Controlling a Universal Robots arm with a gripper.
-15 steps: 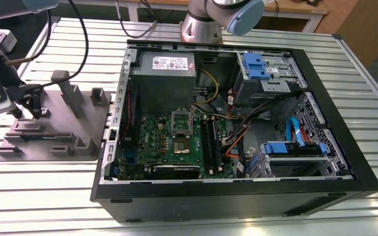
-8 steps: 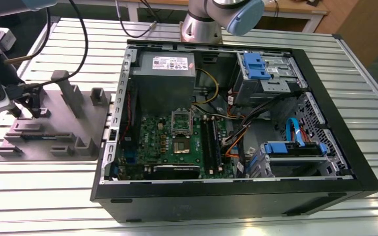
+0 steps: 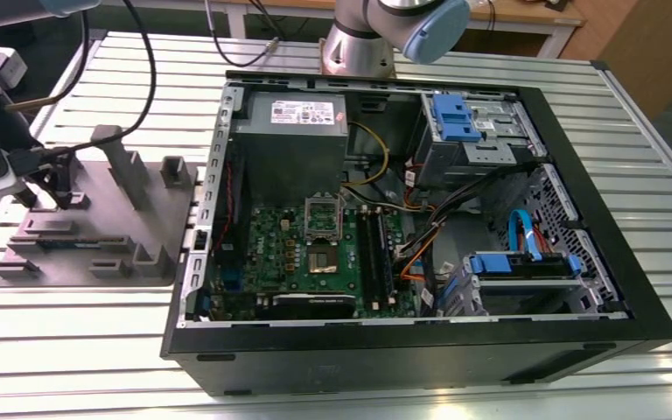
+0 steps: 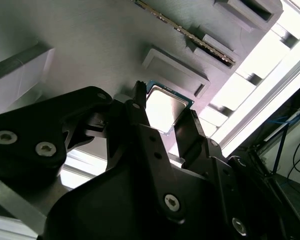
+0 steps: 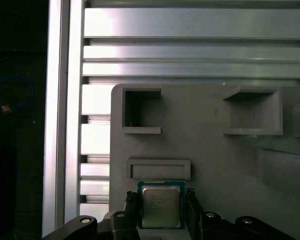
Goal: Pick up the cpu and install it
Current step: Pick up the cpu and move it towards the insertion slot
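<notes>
The cpu [image 5: 161, 208], a small square chip with a silvery top and green rim, sits at a grey fixture plate [image 5: 210, 150] between my two black fingers. In both wrist views the fingers press against its opposite edges. My gripper [image 4: 165, 107] is shut on it; I cannot tell whether the chip is off the plate. In the exterior view my gripper [image 3: 50, 201] stands low over the grey fixture plate [image 3: 115, 219] at that view's left, outside the open computer case [image 3: 406, 337]. The green motherboard [image 3: 283, 236] lies inside the case, with its socket [image 3: 322, 258] near the middle.
A memory stick [image 3: 62, 243] lies in a slot of the fixture plate beside upright grey holders [image 3: 115, 162]. The case holds a grey power supply [image 3: 295, 118], blue drive brackets [image 3: 523, 262] and loose cables. The robot base [image 3: 366, 39] stands behind the case on a slatted aluminium table [image 3: 80, 350].
</notes>
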